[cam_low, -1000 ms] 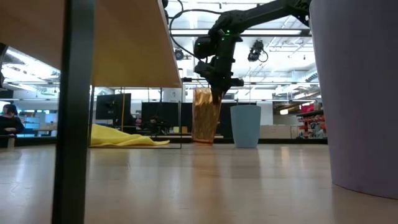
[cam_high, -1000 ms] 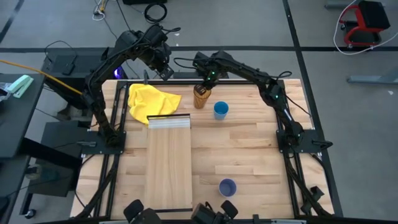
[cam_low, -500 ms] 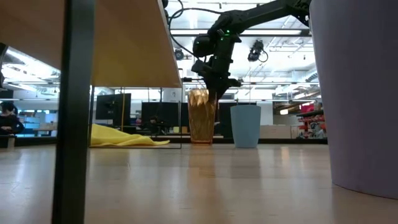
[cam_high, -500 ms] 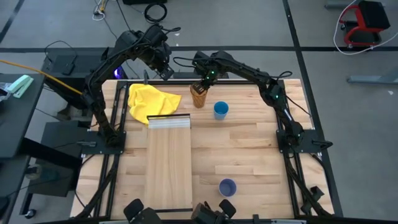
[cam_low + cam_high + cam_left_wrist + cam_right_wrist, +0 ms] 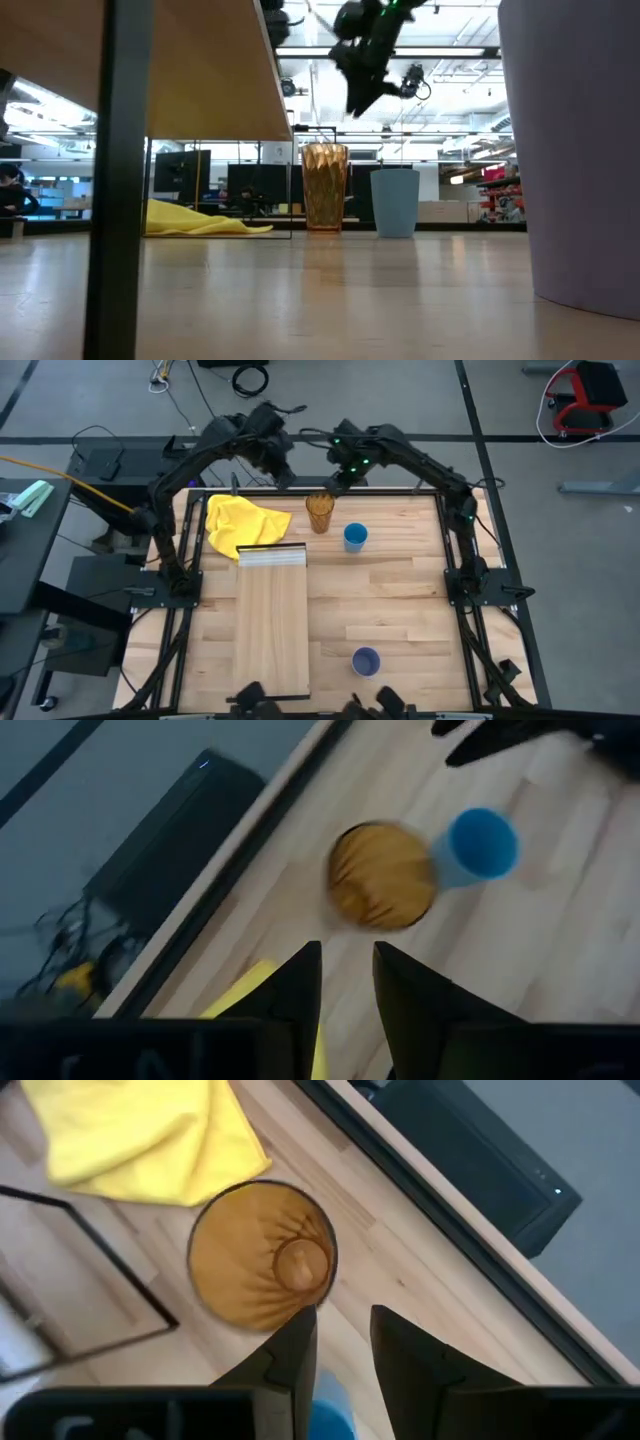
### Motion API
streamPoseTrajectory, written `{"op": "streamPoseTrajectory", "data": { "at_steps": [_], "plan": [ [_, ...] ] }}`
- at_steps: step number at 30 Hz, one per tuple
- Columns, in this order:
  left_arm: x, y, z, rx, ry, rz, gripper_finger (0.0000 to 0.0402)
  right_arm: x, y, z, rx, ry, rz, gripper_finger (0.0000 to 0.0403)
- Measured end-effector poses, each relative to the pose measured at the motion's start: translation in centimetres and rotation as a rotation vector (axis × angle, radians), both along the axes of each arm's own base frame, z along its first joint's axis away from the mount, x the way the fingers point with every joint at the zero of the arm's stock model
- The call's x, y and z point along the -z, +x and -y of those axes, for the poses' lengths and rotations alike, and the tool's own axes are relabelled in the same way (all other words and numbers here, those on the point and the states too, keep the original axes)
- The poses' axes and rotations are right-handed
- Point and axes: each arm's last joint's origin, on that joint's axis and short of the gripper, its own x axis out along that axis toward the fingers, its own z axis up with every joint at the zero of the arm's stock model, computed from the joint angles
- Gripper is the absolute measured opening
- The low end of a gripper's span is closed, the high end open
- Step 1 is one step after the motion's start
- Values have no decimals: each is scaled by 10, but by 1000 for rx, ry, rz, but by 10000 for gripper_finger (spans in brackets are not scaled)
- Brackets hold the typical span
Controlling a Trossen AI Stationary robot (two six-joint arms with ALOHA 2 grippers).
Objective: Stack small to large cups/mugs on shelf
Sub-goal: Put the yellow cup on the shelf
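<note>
Two hands, right hand (image 5: 343, 477) and left hand (image 5: 284, 475), fingers apart, empty, hovered over upright amber cup (image 5: 319, 512) on desk (image 5: 400, 600), w/ shelf (image 5: 272, 630) bare.

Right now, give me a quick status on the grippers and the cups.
Right gripper lifted clear above amber cup, fingers apart, empty. Left gripper raised nearby, empty. All three cups off the shelf. Nothing blocking.

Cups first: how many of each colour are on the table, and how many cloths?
Amber-brown cup: 1
Bright blue cup: 1
Lavender-blue cup: 1
Yellow cloth: 1
Total: 4 things, 3 of them cups
</note>
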Motion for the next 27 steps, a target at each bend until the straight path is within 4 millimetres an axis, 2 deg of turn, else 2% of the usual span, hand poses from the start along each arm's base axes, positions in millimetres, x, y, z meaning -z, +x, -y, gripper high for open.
{"op": "streamPoseTrajectory", "data": {
  "at_steps": [4,8,13,20,27],
  "plan": [
    [22,28,2,68,-18,-31,116,-28,-29,-14,25,-56,-40,105],
    [47,45,-3,86,-56,-86,131,-51,-58,-30,63,-70,-63,105],
    [69,59,-11,72,-83,-117,152,-74,-77,-53,73,-88,12,105],
    [86,70,-19,14,-105,-118,167,-82,-78,-84,12,-84,43,105],
    [91,72,-23,-112,-125,-116,162,-68,-67,-107,-47,-70,-15,105]
  ]
}}
